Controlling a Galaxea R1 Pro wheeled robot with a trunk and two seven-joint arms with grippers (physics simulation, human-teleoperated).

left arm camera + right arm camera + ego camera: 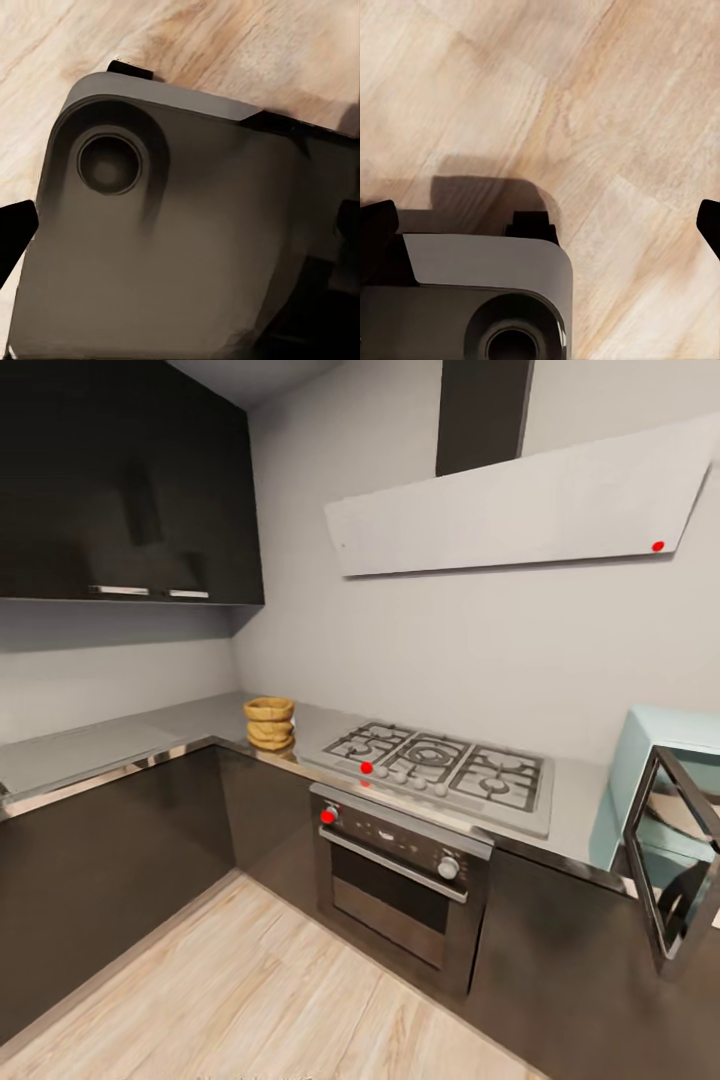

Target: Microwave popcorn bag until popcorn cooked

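The popcorn bag (269, 723), a squat tan sack with bulging folds, stands upright on the grey countertop (120, 745) near the inner corner, just left of the hob. At the far right the pale mint microwave (628, 772) sits on the counter with its dark-glass door (676, 860) swung open toward me. In the wrist views both grippers hang low over the wooden floor and the robot's grey base. My left gripper (180, 229) and my right gripper (544, 221) have their black fingertips wide apart, with nothing between them.
A steel gas hob (440, 760) lies between bag and microwave, above a built-in oven (398, 870) with silver-grey knobs. A white extractor hood (520, 500) and dark wall cabinets (120, 480) hang above. Dark base cabinets form an L around the wooden floor (250, 1000).
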